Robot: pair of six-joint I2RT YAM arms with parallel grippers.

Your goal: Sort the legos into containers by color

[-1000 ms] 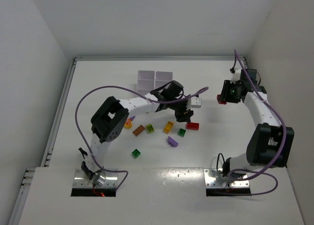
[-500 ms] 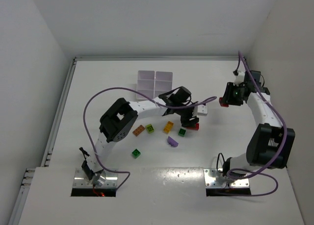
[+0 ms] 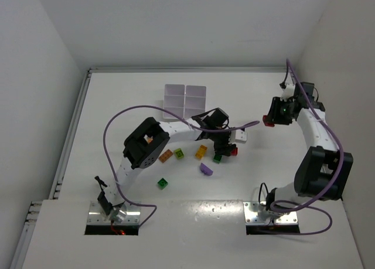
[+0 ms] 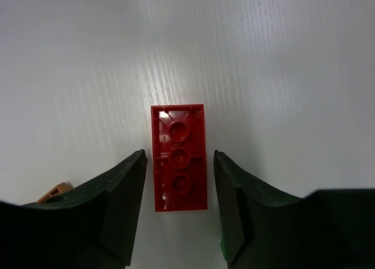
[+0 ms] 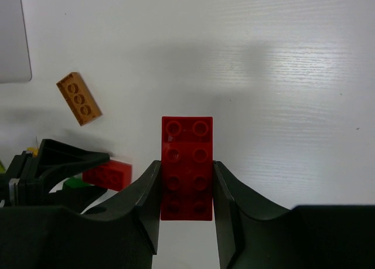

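The white tray (image 3: pixel 176 92) shows no bricks inside. Orange, green, yellow and purple legos (image 3: pixel 201 152) lie loose on the desk (image 3: pixel 117 105). The left tool (image 4: pixel 179 159), spread, straddles a red brick (image 4: pixel 179 181). The right tool (image 5: pixel 186 166) pinches a second red brick (image 5: pixel 187 140) above the desk. Sorting looks barely begun.

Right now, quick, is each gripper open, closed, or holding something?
Left gripper: open, straddling an upside-down red brick.
Right gripper: shut on a second red brick.

Left end effector (image 3: pixel 225 145) over a red lego (image 3: pixel 233 151), white tray (image 3: pixel 185 98) behind, right end effector (image 3: pixel 270 118) holding a red brick (image 3: pixel 267 122)
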